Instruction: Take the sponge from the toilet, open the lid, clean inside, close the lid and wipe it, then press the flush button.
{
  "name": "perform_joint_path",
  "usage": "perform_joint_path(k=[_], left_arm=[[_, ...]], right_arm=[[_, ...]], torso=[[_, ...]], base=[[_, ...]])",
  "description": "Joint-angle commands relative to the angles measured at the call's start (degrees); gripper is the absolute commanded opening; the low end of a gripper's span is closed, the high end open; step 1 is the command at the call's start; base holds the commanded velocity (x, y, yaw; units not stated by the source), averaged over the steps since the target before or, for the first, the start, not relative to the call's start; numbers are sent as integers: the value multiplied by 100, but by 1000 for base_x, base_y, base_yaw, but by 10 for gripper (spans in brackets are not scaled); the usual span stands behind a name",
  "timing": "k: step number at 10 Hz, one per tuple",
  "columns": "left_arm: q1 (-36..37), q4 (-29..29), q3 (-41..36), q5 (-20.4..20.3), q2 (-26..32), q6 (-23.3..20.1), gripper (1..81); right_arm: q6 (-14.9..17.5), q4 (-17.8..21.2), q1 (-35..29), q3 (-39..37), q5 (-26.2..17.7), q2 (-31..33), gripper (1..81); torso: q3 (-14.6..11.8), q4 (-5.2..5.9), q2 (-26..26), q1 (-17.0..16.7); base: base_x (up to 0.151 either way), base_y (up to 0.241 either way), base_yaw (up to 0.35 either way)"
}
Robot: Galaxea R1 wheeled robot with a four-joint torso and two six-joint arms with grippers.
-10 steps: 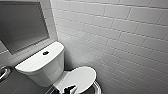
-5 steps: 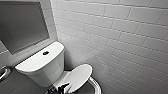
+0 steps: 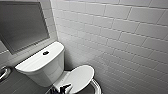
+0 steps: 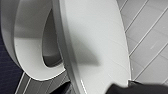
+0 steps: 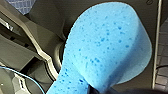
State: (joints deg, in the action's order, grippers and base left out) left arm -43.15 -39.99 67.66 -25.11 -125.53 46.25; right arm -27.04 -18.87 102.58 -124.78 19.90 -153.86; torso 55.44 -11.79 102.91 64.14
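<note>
Your right hand [image 5: 100, 90] pinches the blue sponge [image 5: 107, 47].
Your left hand [image 4: 126, 87] sits at the rim of the partly raised lid [image 4: 95, 42], its grip impossible to tell; the toilet [image 3: 42, 66] stands beside the tiled wall [image 3: 125, 37].

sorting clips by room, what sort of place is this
Most likely a bathroom or toilet room: a white toilet with a flush button on its tank, a white tiled wall beside it, and what looks like a framed mirror above.
</note>
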Motion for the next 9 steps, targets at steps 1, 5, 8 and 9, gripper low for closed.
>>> perform_joint_path(k=[1,5,8,9], left_arm=[[1269,123,379,-56,-105,-2,811],[1472,43,485,-90,158,85,811],[1472,105,495,-117,562,551,811],[1472,114,406,-134,712,640,811]], right_arm=[[-12,-47,223,-167,-311,2,10],[-21,-82,241,-546,-328,-209,10],[-12,-108,241,-520,-328,-218,10],[-21,-108,233,-520,-328,-218,10]], torso=[[0,0,0,0],[0,0,-2,0],[0,0,0,0],[0,0,0,0]], base=[[0,0,0],[0,0,0],[0,0,0],[0,0,0]])
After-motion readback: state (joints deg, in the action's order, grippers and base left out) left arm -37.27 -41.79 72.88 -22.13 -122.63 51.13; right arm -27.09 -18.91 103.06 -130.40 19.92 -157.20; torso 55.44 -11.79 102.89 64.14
